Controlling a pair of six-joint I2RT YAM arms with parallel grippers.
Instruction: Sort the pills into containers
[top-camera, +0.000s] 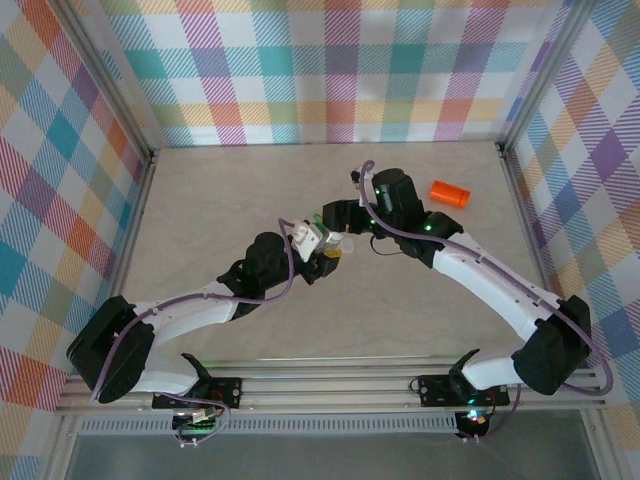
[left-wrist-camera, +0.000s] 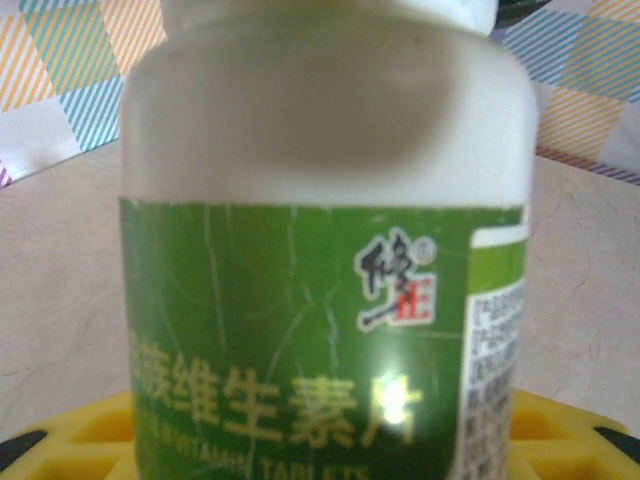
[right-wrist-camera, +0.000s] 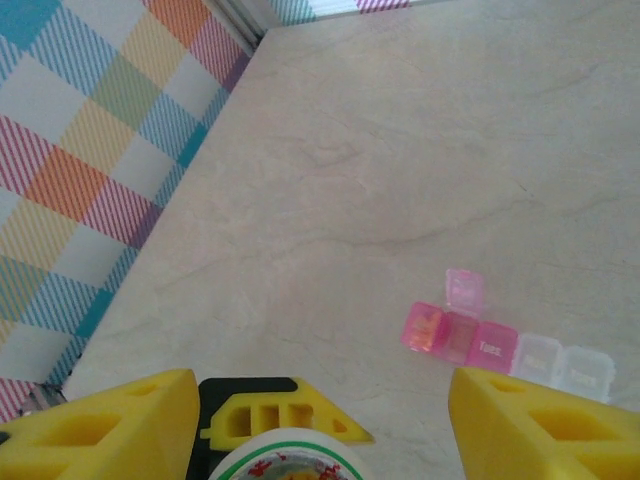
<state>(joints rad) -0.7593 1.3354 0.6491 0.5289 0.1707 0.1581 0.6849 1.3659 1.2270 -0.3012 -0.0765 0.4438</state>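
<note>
We judge sorting barely begun: left gripper (top-camera: 328, 255) clamps the green-labelled white plastic bottle (left-wrist-camera: 320, 250) close under the wide-spread right gripper (right-wrist-camera: 322, 400).

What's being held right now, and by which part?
The left gripper holds the white bottle by its green-labelled body. The right gripper stands open near the bottle's top, holding nothing.

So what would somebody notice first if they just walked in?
The white bottle with its big green label, huge and close in the left wrist view. Then the bright orange vial lying on its side at the far right of the table, and the pink-to-clear pill box flat on the table with one lid flipped up.
</note>
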